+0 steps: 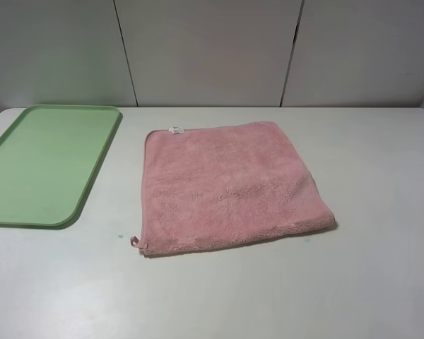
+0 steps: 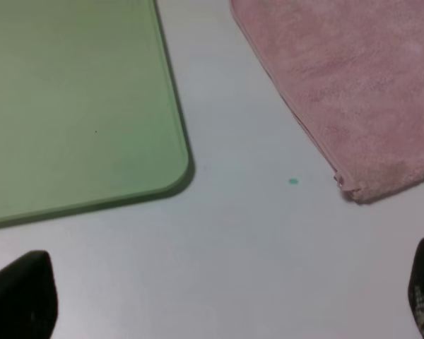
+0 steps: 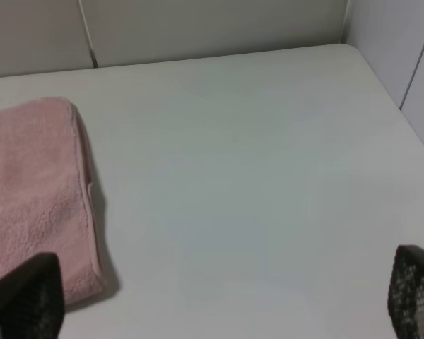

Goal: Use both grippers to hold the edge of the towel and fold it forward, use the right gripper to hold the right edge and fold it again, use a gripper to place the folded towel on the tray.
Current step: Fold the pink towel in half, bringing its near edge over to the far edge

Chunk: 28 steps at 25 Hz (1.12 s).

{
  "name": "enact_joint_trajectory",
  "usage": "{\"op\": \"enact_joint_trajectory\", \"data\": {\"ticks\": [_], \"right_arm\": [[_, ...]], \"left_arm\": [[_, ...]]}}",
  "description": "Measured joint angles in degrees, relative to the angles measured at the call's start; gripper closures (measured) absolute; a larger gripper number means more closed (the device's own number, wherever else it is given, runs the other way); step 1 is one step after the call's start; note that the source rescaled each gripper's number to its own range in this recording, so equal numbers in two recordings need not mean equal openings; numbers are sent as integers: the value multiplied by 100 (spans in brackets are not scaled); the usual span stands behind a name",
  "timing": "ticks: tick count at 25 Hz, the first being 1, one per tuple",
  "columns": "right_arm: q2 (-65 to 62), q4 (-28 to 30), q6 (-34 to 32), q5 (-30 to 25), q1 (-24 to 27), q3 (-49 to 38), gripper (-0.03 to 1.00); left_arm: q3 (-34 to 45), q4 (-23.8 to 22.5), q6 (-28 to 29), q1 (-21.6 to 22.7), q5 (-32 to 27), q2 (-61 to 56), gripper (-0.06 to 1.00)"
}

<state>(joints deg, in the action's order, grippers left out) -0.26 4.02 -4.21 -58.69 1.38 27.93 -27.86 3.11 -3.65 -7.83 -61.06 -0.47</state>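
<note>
High camera first: the pink towel [image 1: 230, 187] lies spread flat in the middle of the white table [image 1: 367, 282]. I judge no fold has been made yet, so it is laid out ready for me to take its near hem [image 1: 240, 239] from both sides and carry it forward. The light-green tray [image 1: 49, 166] sits to the left, near the cloth but not touching, with nothing on it that I can see, handy for the final drop-off. A white label [image 1: 174, 130] marks the far left corner and a little corner loop [image 1: 135, 242] sticks out at the near left one. Nothing of me shows up here, but both my grippers are well above the table. Over to my left wrist: my left gripper [image 2: 222, 300] is spread wide and holding nothing, with only two dark fingertips poking in and bare table between them. It hangs back in front of the gap between the tray's rounded corner and the towel's near corner. There is a green speck [image 2: 292, 182] on the table close to that corner. The loop is too blurred to pick out, and most of the tray and cloth run off the picture. Now my right wrist: my right gripper [image 3: 219, 296] is just as wide and just as empty, off the towel's right side, with one fingertip near the cloth's corner. The hem looks thick and shadowed there, and I cannot tell whether that is plush pile or a doubled layer. The tray is out of sight.
</note>
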Motion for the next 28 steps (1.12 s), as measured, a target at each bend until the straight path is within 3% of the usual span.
{"op": "enact_joint_trajectory", "data": {"ticks": [28], "right_arm": [[0,0,0,0,0,0,-3]], "left_arm": [[0,0,0,0,0,0,-6]]}}
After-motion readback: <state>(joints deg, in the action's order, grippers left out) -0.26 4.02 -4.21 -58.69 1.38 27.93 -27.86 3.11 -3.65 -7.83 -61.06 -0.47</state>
